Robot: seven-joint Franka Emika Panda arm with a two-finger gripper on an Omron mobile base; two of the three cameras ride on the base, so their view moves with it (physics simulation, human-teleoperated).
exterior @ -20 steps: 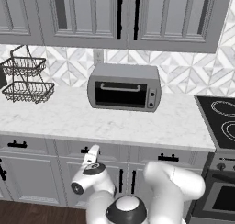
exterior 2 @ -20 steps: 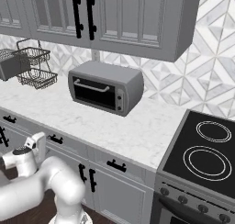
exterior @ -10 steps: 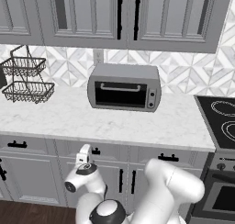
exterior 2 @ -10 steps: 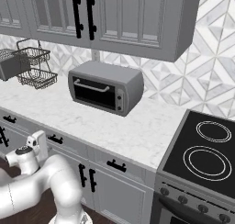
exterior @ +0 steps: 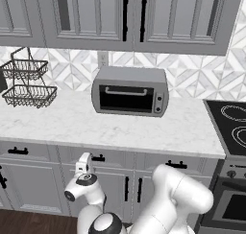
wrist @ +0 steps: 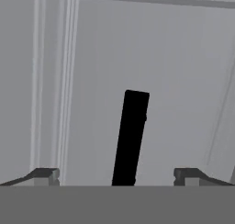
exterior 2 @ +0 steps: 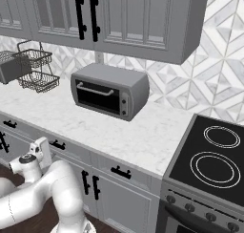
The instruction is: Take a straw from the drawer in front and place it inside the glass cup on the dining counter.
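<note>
Gripper [wrist: 114, 175] spread wide, empty, squared close to the closed drawer [wrist: 174, 81] so its black bar handle [wrist: 131, 138] sits between the fingertips, presumably for a pull; straw unseen, likely inside.

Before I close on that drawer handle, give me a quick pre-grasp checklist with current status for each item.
1. Pincer open: ok, the two fingertips stand wide apart.
2. Drawer handle between the fingertips: ok, the black bar runs up the middle of the gap.
3. Fingertips touching the handle: not ok yet, gaps show on both sides.
4. Drawer shut: ok, its panelled front faces the hand camera.
5. Hand at drawer height: ok, the base views show the pincer level with the drawer row under the worktop.
6. Straw inside: cannot tell, drawer closed.
</note>
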